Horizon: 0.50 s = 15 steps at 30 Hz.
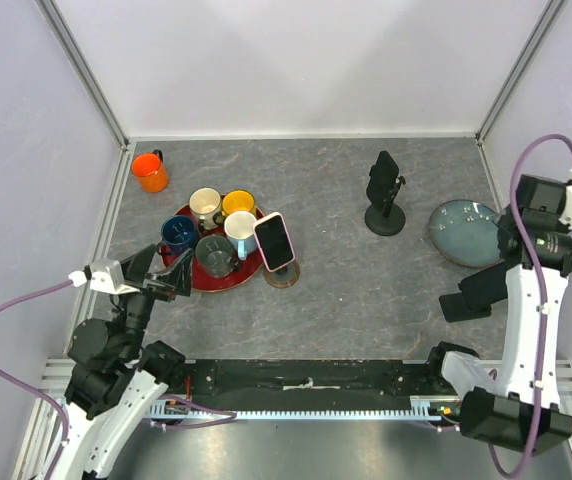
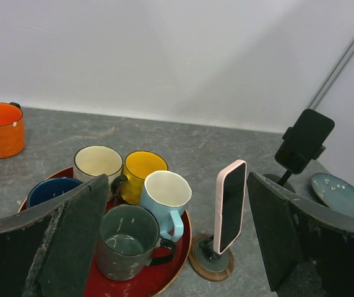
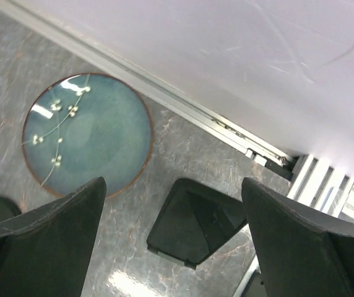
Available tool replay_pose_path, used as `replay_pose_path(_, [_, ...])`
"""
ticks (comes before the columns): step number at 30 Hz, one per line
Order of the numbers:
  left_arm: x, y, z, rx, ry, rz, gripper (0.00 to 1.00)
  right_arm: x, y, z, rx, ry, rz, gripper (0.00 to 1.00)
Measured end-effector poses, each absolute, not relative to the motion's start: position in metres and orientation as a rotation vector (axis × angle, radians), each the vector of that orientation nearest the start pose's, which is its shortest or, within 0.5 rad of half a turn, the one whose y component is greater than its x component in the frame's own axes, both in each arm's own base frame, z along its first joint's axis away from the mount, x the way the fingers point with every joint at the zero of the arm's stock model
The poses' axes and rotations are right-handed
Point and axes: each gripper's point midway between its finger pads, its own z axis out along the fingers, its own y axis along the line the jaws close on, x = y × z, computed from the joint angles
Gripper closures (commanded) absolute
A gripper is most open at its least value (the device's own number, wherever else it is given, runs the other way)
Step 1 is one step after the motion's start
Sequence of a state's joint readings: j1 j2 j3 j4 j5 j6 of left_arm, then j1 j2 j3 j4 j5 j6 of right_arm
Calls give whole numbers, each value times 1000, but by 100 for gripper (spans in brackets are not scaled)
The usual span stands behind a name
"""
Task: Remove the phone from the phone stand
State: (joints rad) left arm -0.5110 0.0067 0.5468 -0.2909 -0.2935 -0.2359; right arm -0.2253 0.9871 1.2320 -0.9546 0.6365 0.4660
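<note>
Phone [image 2: 230, 204], pink-cased, stands nearly upright on its round phone stand [image 2: 209, 265] just beside the red tray [image 1: 216, 287], probably light, rigid and slick, best pinched across its long edges by the left end effector [image 2: 177, 178], spread wide and empty.

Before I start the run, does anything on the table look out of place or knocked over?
Nothing is spilled or tipped. Only the orange mug stands apart, near the far left corner, off the red tray holding five other mugs. The pink-cased phone sits in its stand beside the tray.
</note>
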Motion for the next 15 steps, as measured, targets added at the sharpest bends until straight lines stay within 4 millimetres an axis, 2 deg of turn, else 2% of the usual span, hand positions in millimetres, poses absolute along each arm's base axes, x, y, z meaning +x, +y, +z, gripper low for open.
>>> replay_pose_path(3, [178,-56,314,-56,1346,-454,0,216,-164,262,1185,1873,-572,2])
replay_pose_path(8, [177,-60,313,-43,1349,-471,0,201,-171,225,1353,1858,-493,2])
replay_pose_path(15, [177,-63,310,-30,1362,-480,0,189,-164,232,1346,1792,-458,2])
